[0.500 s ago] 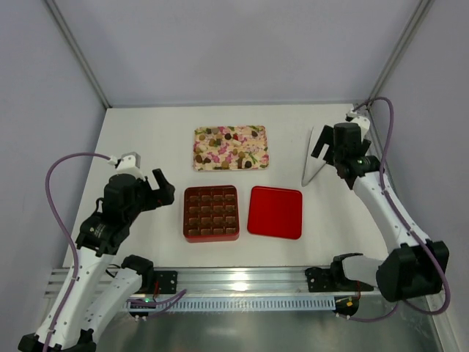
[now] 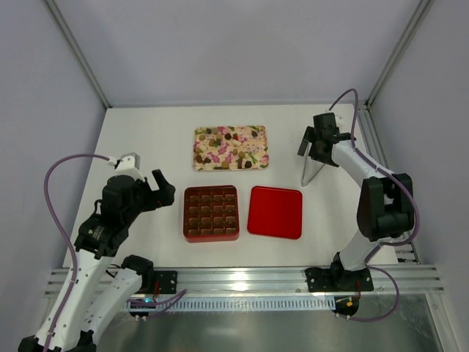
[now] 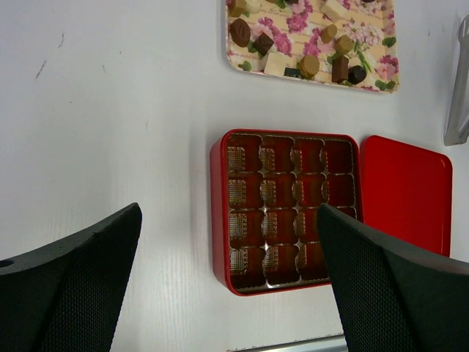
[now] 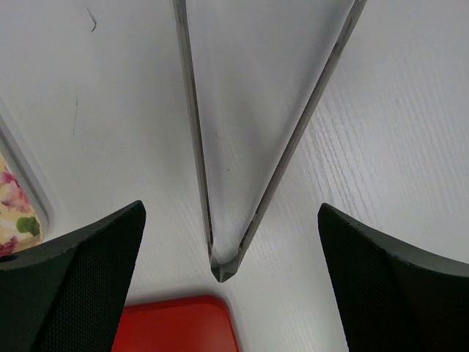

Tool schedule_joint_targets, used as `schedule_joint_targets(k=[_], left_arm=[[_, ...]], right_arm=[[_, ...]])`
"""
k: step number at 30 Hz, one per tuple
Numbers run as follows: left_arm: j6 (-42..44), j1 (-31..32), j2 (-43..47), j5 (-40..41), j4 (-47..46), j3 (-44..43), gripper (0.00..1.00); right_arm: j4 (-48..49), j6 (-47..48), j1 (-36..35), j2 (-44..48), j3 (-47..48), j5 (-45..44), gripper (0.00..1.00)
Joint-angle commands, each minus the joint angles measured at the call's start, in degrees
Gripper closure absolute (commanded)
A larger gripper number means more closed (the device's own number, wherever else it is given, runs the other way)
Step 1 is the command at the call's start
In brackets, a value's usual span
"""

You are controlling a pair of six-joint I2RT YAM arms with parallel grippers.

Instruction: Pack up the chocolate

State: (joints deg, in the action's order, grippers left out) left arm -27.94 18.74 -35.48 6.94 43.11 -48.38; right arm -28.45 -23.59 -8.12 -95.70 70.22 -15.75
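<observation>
Steel, thin, shiny: V-shaped metal tongs point(image 4: 194, 132) lying toward far right corner of white worktop point(image 2: 146, 132), apex pointing at glossy red square lid point(image 2: 275, 212). Right gripper point(image 2: 314, 150) hovering above tongs, jaws spread wide, holding nothing.

Likely step: taking tongs. Straddling both arms mid-length and closing gently looking best; slick metal probably skidding.

Left gripper point(image 2: 163, 194), also spread, hanging left of red box point(image 3: 217, 213); brown gridded insert point(image 2: 211, 213) looking empty.

Chocolate point(image 3: 240, 31), small brown, tan and whitish pieces, sitting on floral tray point(image 2: 249, 163) near far edge, centre.

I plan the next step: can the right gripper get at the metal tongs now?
Probably yes: the right gripper hangs open over the metal tongs, jaws wide to either side, and nothing lies between.
</observation>
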Motion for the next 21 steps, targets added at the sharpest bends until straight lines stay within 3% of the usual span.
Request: schedule_joint_targets(k=[1, 21], left_arm=[[1.05, -0.2, 0.33, -0.35, -2.07, 0.04, 0.0], [1.05, -0.2, -0.64, 0.27, -1.81, 0.04, 0.0]], right_arm=[[1.28, -2.07, 0.21, -1.94, 2.38, -0.69, 0.0], [3.84, -2.16, 2.58, -15.03, 6.51, 0.9, 0.0]])
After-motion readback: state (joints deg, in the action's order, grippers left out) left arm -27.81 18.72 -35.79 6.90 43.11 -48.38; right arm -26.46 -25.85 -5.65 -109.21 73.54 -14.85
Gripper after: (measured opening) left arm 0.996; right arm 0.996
